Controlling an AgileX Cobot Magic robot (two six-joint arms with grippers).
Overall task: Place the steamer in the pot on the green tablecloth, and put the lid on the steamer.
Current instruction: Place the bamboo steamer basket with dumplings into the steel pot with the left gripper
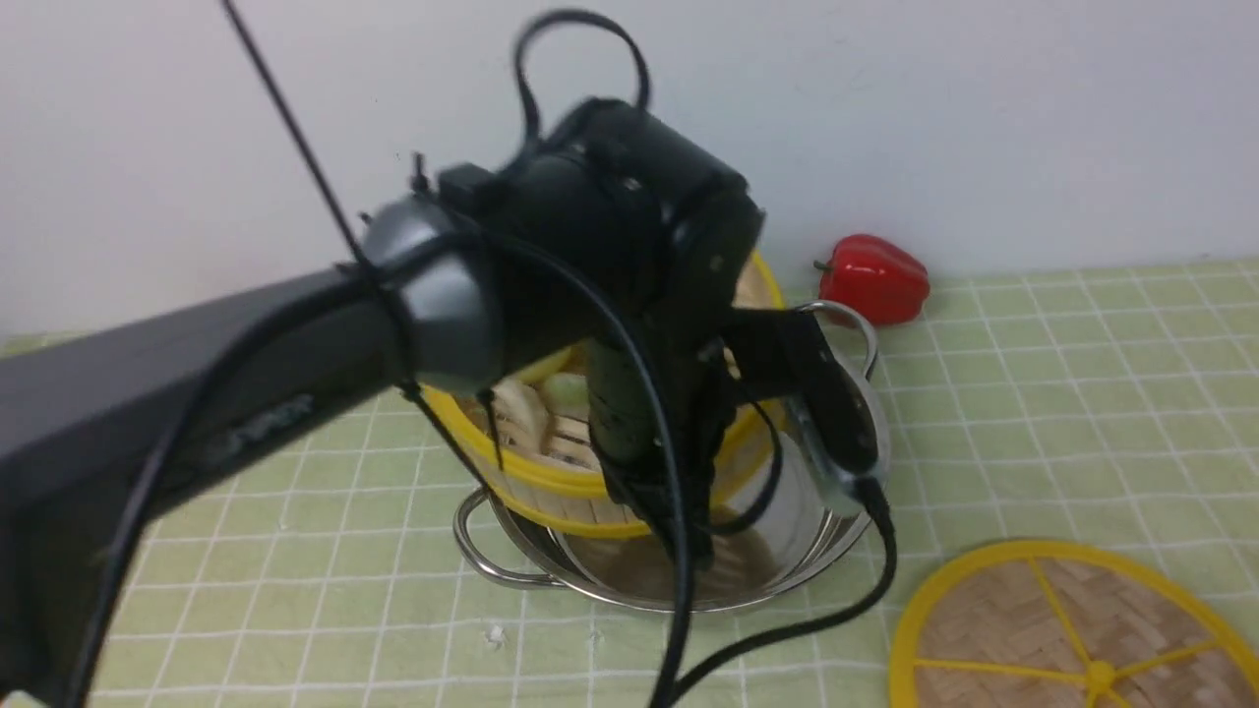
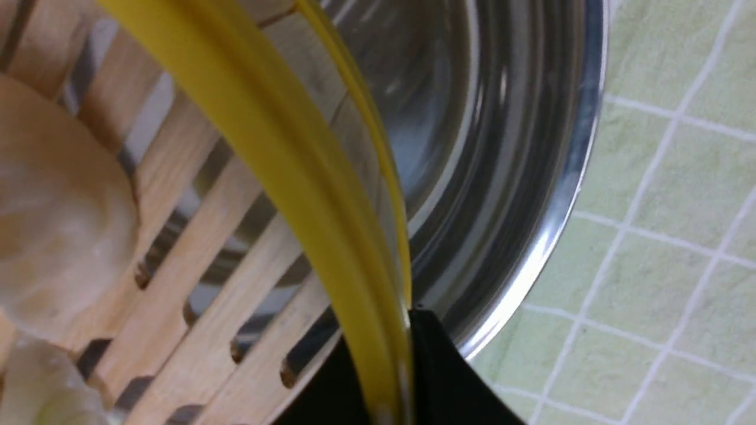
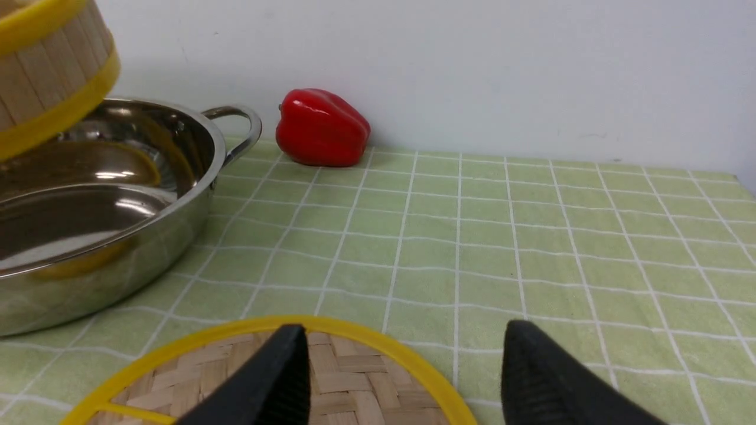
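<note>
My left gripper (image 2: 387, 378) is shut on the yellow rim of the steamer (image 1: 551, 442), which hangs tilted over the pot (image 1: 777, 551) on the green tablecloth (image 1: 1082, 393). Pale buns lie on the steamer's slatted floor (image 2: 195, 236), and the shiny pot wall (image 2: 508, 177) shows below it. My wrist hides the fingers in the front view. The lid (image 1: 1052, 629) lies flat on the cloth at the front right. My right gripper (image 3: 404, 330) stands open well above the table, short of the lid's (image 3: 354, 383) far edge, holding nothing.
A red toy pepper (image 1: 875, 278) lies against the back wall, right of the pot's loop handle (image 3: 236, 121). My left arm's black cable trails down over the pot's front rim. Bare cloth stretches to the right of the pot.
</note>
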